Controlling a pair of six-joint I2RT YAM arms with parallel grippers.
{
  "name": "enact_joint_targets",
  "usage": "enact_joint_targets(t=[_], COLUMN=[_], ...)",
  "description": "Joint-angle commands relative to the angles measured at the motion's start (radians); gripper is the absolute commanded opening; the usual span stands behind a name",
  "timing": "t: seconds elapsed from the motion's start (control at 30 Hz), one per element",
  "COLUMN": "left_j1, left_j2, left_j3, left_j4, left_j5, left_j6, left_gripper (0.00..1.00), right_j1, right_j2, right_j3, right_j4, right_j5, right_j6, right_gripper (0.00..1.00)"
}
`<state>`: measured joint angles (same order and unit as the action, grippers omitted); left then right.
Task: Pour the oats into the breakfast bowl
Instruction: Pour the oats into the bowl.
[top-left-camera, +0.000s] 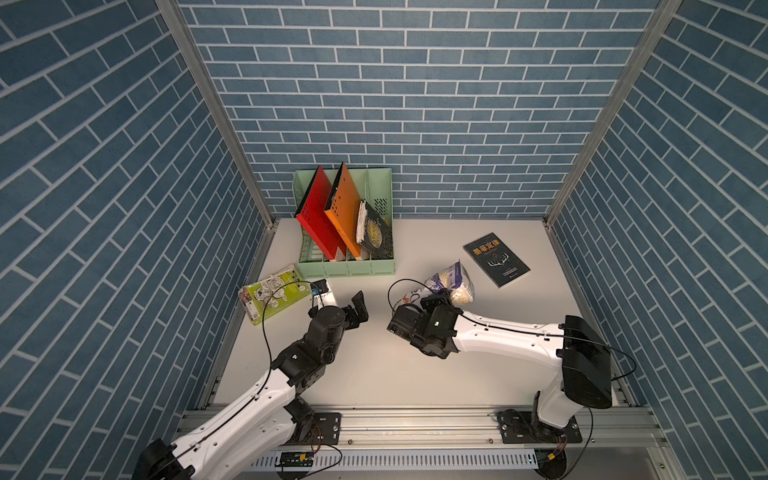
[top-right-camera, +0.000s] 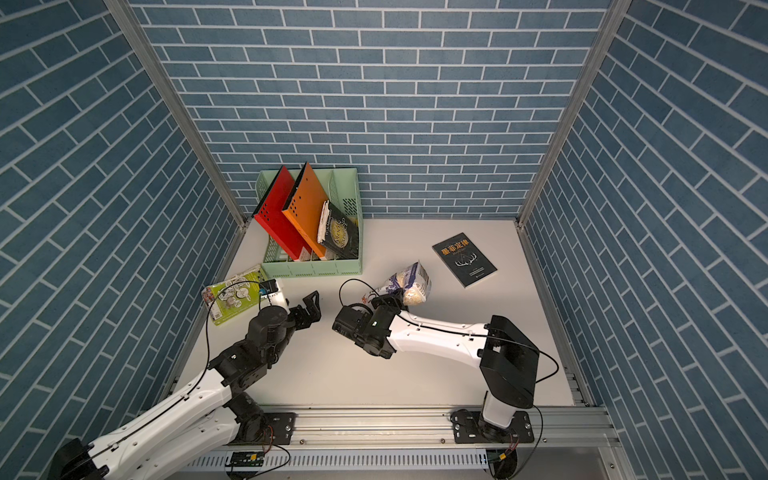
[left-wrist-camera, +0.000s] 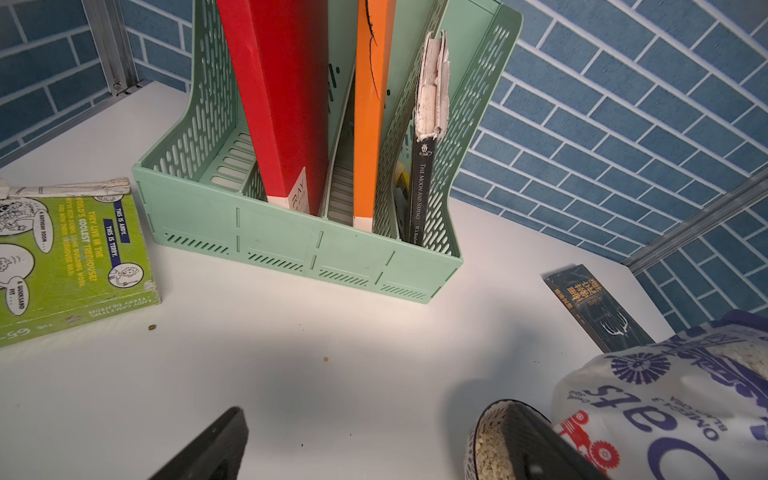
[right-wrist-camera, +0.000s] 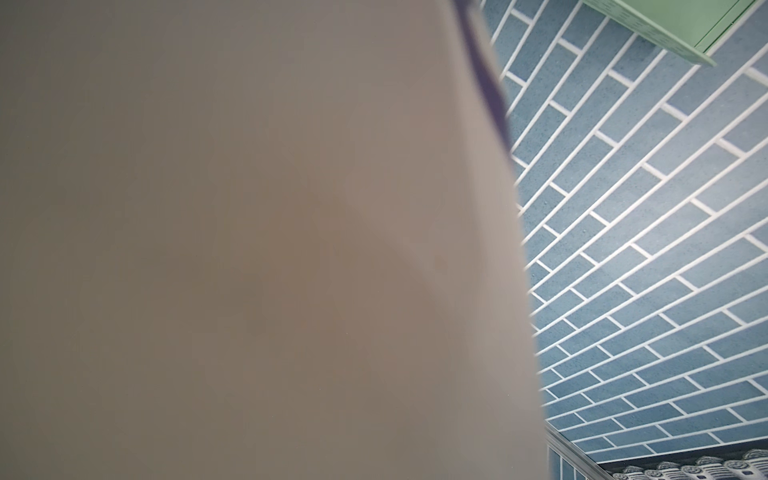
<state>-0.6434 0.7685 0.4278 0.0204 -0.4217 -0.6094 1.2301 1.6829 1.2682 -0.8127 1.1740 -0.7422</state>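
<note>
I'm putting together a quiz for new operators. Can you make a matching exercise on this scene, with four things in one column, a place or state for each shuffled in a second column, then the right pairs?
Column A
1. oats pouch
2. breakfast bowl
3. black book
4. left claw

Column B
a. lying flat on the table
b. open, holding nothing
c. has some flakes in it
d. tilted, gripped by the right claw

Pairs: 1-d, 2-c, 3-a, 4-b

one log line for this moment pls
right claw: shut on oats pouch, tilted | breakfast bowl: oats inside | left claw: open, empty
</note>
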Motion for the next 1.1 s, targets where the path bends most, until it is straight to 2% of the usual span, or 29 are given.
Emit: enact_joint_targets(t=[0.0,0.4,1.07], left_j1=[0.008,0.007,0.008], left_j2=[-0.005,0.003,0.023], left_j3=[0.023,0.029,0.043], left_j4=[-0.005,-0.002,0.001], left_j5=[-0.005,-0.003,-0.003], left_j6=[0.015,0.016,0.025], left_gripper=[0.99,0.99,1.00], right_j1=[0.005,-0.009,-0.025], right_j2=[-0.057,-0.069,-0.074], right_j3=[0.007,-0.023,-0.070], right_j4=[0.035,0.064,0.174], right_j5=[0.099,0.102,0.132], right_j6=[-0.030,-0.039,-0.141], right_gripper=[0.00,0.00,0.00])
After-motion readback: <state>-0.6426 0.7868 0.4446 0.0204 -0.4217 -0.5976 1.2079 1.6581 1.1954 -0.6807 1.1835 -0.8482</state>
